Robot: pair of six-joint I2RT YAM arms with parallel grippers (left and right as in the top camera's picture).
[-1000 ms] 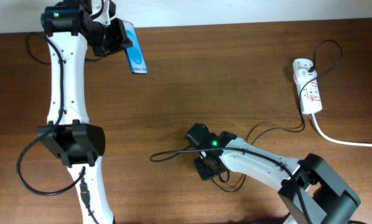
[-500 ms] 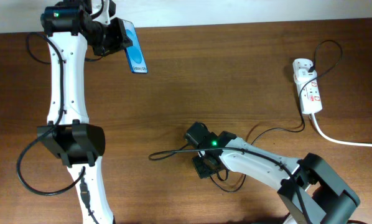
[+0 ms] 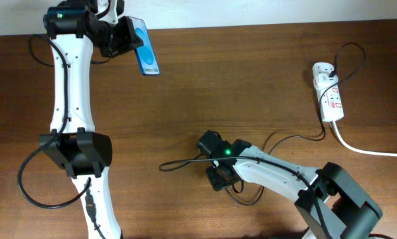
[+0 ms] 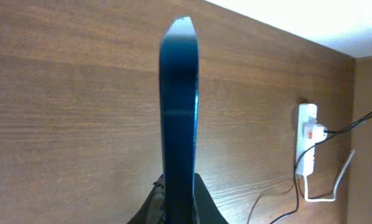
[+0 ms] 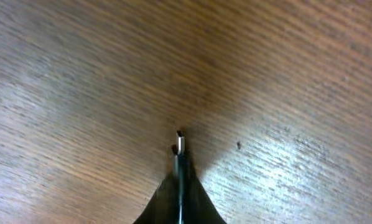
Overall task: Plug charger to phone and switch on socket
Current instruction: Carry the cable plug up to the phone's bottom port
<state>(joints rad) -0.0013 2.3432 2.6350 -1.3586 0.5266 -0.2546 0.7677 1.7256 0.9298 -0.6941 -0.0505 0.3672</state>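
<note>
My left gripper (image 3: 127, 37) is shut on the phone (image 3: 146, 57) and holds it off the table at the far left, blue screen partly turned up. In the left wrist view the phone (image 4: 178, 106) stands edge-on between the jaws (image 4: 178, 208). My right gripper (image 3: 218, 177) is low over the table at front centre, shut on the charger's connector; its small metal tip (image 5: 180, 142) pokes out of the jaws (image 5: 180, 183). The thin black charger cable (image 3: 185, 162) runs left of the gripper and back right to the socket (image 3: 328, 93), which also shows in the left wrist view (image 4: 307, 140).
A thick white cord (image 3: 364, 150) leaves the socket toward the right edge. Loops of thin black cable (image 3: 288, 139) lie between the right arm and the socket. A pale wall borders the table's far edge (image 3: 251, 13).
The phone has hardly moved in my left gripper. The right gripper and charger have hardly moved.
</note>
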